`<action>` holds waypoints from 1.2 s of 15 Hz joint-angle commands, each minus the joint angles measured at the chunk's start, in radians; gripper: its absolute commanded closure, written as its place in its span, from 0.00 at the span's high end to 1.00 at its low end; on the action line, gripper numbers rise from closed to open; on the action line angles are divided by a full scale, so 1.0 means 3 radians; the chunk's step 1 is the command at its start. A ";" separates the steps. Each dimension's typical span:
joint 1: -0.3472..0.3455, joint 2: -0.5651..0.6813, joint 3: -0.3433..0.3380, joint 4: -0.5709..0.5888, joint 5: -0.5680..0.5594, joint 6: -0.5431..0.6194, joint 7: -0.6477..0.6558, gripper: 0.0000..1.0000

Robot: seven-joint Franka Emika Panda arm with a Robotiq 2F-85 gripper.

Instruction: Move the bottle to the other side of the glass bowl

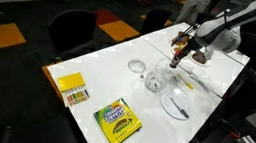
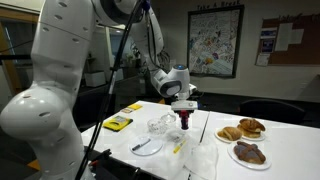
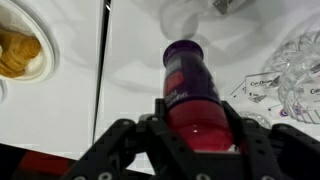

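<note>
While the gripper [image 3: 195, 118] fingers clamp the bottle [image 3: 188, 75] upright, keep it level; pass clear of the glass bowl [image 1: 157, 82] rim; lower squarely near the table [image 1: 107, 79] edge.

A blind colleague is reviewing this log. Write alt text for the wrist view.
The tool clamps a dark red bottle between its two fingers, with the white table behind it. The glass bowl shows at the right edge, and a plate of pastry at the left edge.
</note>
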 commanded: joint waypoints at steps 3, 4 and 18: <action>-0.0340 0.0311 0.0232 0.0217 0.0027 0.0016 -0.0390 0.30; -0.0363 0.0342 0.0238 0.0228 0.0013 0.0023 -0.0420 0.30; -0.0473 0.0346 0.0398 0.0256 -0.0533 -0.0282 -0.0409 1.00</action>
